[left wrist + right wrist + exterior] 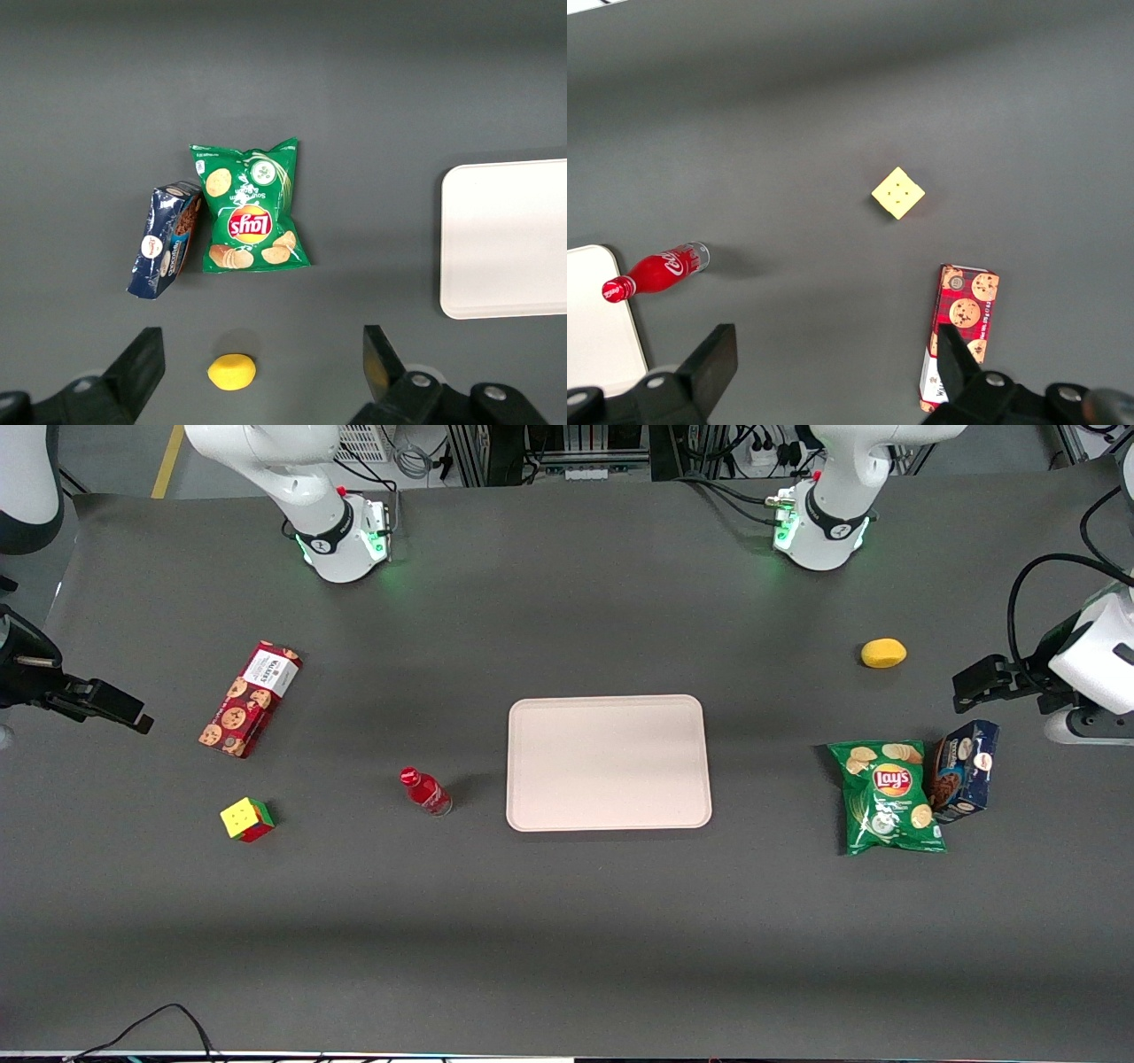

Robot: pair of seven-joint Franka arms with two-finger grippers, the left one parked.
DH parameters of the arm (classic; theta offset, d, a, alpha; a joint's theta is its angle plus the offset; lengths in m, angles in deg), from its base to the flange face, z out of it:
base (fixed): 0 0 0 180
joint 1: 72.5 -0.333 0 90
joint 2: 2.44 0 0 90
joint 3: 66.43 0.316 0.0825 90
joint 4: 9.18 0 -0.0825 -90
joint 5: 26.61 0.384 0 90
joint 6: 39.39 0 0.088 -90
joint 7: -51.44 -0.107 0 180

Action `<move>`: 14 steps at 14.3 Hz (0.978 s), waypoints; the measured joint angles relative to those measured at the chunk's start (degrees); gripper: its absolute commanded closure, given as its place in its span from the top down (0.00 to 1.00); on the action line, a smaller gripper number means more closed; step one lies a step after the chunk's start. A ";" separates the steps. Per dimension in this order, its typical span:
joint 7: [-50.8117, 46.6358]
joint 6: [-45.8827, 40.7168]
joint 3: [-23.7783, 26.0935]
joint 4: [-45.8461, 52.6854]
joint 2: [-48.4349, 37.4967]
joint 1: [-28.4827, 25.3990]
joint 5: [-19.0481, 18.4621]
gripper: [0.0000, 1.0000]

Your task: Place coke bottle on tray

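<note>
The coke bottle (425,791) (656,274), small and red with a red cap and a clear base, stands on the dark table mat. It is beside the tray, apart from it, toward the working arm's end. The tray (609,762) (594,319) is pale pinkish-beige, lies flat at the table's middle and holds nothing. My gripper (124,713) (833,363) hangs open and empty high above the working arm's end of the table, well away from the bottle and close to the cookie box.
A red cookie box (250,698) (961,336) and a colour cube (247,819) (898,192) lie toward the working arm's end. A yellow lemon (883,653), a green chips bag (890,797) and a blue box (964,771) lie toward the parked arm's end.
</note>
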 measured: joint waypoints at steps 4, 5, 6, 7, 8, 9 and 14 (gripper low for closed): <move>0.27 0.00 0.64 0.33 0.00 -0.14 0.04 1.00; 0.33 0.00 0.72 0.58 0.00 -0.38 0.05 1.00; 0.51 0.00 0.82 0.85 0.00 -0.83 0.10 1.00; 0.74 0.00 0.92 1.09 0.00 -1.68 0.17 1.00; 0.90 -0.07 1.01 1.31 0.00 -2.99 0.25 1.00; 0.92 -0.14 1.08 1.44 0.00 -4.76 0.31 1.00; 0.82 -0.29 1.07 1.46 0.05 -14.97 0.40 1.00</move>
